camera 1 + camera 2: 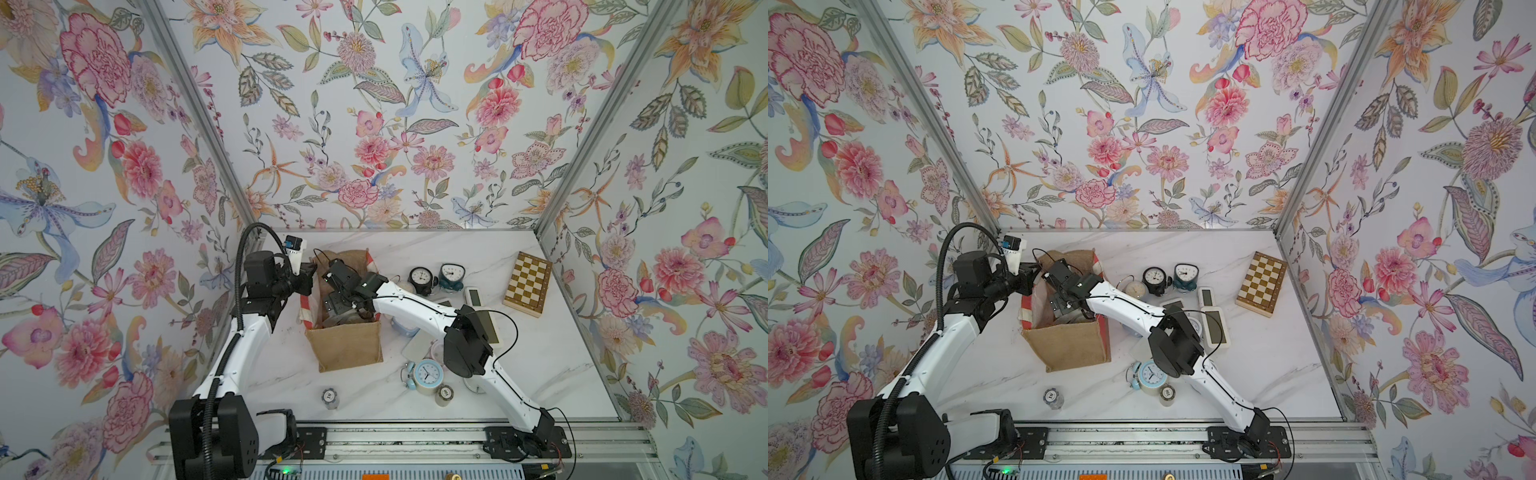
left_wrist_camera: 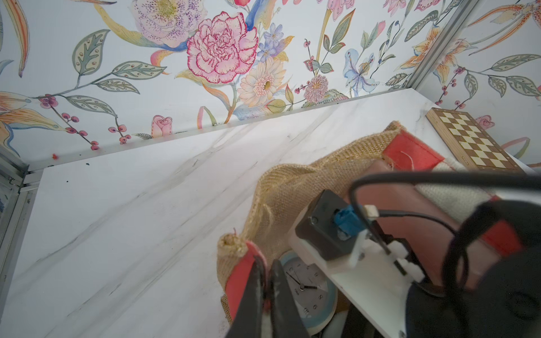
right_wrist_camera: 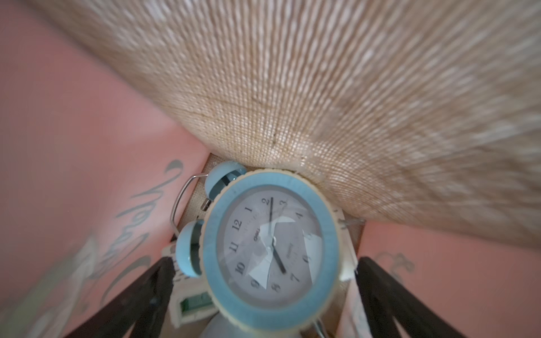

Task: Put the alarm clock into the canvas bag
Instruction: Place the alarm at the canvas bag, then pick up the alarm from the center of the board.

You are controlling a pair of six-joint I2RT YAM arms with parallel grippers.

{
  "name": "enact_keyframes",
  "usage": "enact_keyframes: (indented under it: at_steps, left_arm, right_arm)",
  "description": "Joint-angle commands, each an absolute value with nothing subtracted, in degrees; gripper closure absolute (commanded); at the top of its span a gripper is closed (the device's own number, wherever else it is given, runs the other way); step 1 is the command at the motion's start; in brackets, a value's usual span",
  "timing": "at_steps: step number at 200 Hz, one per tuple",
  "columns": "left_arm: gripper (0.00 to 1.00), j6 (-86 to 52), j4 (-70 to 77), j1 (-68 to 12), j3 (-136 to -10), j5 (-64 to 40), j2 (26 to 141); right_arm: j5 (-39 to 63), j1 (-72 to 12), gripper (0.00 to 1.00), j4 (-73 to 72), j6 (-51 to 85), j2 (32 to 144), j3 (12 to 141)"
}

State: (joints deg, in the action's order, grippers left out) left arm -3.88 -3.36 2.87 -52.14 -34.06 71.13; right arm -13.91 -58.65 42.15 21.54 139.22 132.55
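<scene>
Alarm clock [image 3: 272, 248] (blue rim, two little bells) is lying face up at the bottom of the canvas bag [image 1: 349, 349]. The right gripper [image 3: 265, 263] is reaching into the bag, jaws standing wide open, one on each side of the clock. The left gripper [image 2: 266, 263] is pinching the bag's red edge, shut tight on it. A black clock [image 1: 422, 280] and a chessboard [image 1: 528, 282] are sitting on the table [image 1: 540, 365].
</scene>
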Motion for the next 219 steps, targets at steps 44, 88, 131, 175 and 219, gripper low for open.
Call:
enact_keyframes:
  at_steps: [44, 88, 131, 175, 219]
  left_arm:
    - [0.97, -4.2, -5.4, 2.4, -55.1, -34.2, 74.1]
    - [0.97, -4.7, -6.7, 1.6, -58.3, -37.1, 77.4]
    - [0.93, -4.7, -5.7, 0.8, -57.9, -39.3, 77.7]
    - [0.80, -3.5, -5.7, 0.6, -56.4, -33.1, 74.3]
    - [0.64, -3.4, -5.2, 0.6, -54.0, -31.8, 71.7]
  right_arm:
    - [-17.4, -58.4, 0.01, 43.7, 24.9, 126.0, 123.8]
    - [-16.7, -58.5, 0.01, 43.8, 24.3, 120.2, 122.6]
    - [-17.0, -57.8, 0.00, 43.8, 22.4, 115.1, 121.8]
    - [-16.1, -53.9, 0.00, 43.7, 19.7, 109.3, 118.4]
    - [-14.8, -47.6, 0.00, 43.7, 19.3, 105.5, 111.8]
